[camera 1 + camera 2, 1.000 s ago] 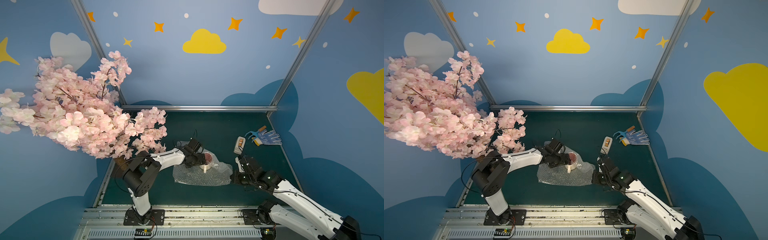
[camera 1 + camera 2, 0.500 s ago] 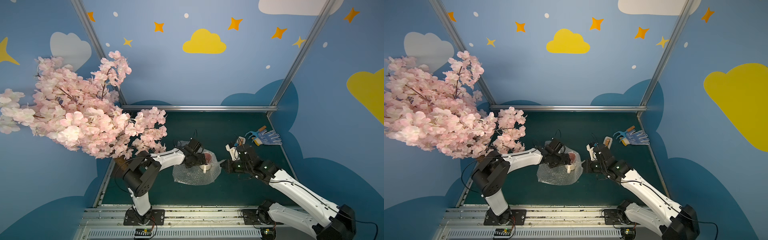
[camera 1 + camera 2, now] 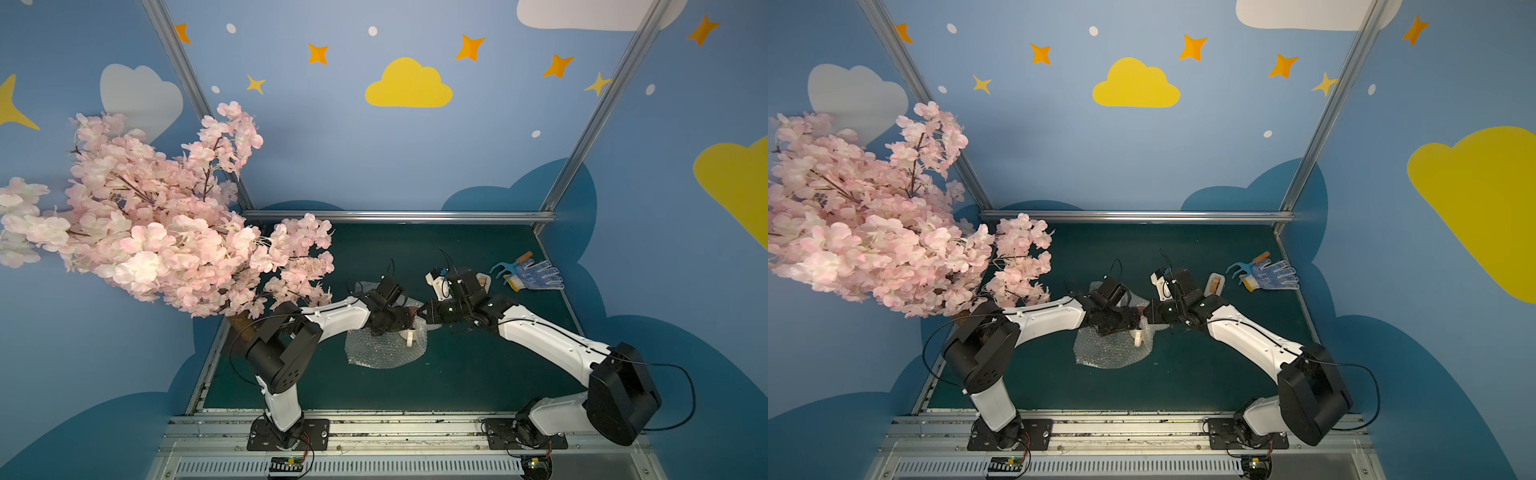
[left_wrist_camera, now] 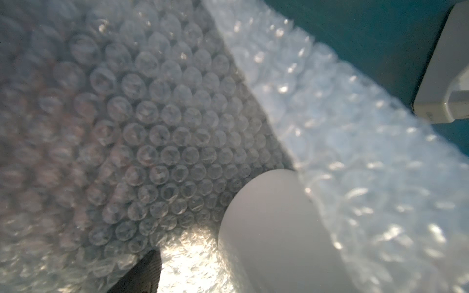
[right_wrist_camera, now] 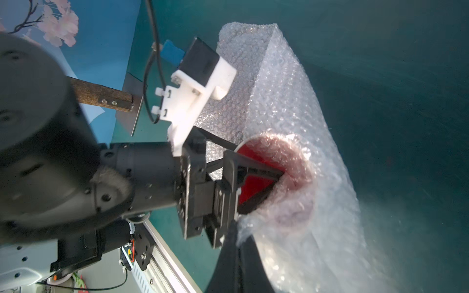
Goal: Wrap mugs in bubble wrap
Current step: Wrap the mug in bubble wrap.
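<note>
Mug (image 5: 256, 175): mid-worktop (image 3: 478, 374), upright atop the wrap (image 3: 378, 353), red mouth half veiled by a lifted fold; handle (image 3: 409, 338) bare. Wrapping judged partly done; rolling and closing remain.
Left gripper (image 5: 264, 185): jaws spread inside the mouth, pinning the mug.
Right gripper (image 3: 422, 312): shut on the fold's edge.
Nearby: gloves (image 3: 536, 276), tape dispenser (image 3: 1214, 284), blossom branch (image 3: 166, 224), all apart; only the left gripper blocks the fold.

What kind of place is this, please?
Probably a robot test cell dressed as a play scene: painted cloud-and-star walls, an artificial cherry blossom tree, and a green table framed by metal rails.
</note>
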`<state>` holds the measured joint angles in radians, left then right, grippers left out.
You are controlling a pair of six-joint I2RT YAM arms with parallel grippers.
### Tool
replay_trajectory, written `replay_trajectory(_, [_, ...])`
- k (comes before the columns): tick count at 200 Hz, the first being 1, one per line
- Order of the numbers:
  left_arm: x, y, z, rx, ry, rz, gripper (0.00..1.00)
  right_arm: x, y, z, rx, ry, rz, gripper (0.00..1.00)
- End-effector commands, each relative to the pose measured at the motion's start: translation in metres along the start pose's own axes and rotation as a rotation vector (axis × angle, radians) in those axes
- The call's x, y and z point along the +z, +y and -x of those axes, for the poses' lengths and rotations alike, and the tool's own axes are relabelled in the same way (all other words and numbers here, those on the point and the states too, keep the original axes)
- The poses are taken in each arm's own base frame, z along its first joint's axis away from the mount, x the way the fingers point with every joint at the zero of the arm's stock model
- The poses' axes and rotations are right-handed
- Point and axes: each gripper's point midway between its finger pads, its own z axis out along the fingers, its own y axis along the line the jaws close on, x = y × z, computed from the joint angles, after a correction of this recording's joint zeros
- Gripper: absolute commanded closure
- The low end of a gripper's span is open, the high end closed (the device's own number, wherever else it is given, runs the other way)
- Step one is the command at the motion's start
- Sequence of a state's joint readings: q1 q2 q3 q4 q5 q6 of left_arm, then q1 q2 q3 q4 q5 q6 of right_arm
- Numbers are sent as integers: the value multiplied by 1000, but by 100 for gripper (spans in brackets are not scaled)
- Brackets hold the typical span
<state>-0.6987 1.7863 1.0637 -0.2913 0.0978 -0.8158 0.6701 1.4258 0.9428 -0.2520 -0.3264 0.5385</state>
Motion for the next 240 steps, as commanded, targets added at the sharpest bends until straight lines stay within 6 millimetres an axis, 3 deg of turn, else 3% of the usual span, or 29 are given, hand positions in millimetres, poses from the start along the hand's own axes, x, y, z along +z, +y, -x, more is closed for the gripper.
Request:
replay_trajectory(1, [1,7,-9,1,24,20,11,9,3,11,-7,-2,20,100])
replay_trajectory(50, [-17,-3,-3,28,-28,-31,17,31,-14,0,43,76,-25,100])
replay_trajectory(82, [-37,-5,1,50,-82,-41,31,41,-27,-6,74,125,-83,100])
replay_trajectory(130, [-57,-10,-6,103,-121,-94,30,57,-36,-12,112,197,-132,100])
replay_trajectory(181, [-53,-24,-11,137,-107,-176,25,70,-39,-22,131,263,-155,100])
replay_trajectory(240, [-43,-35,-10,152,-96,-221,24,69,-32,-18,134,263,-138,100])
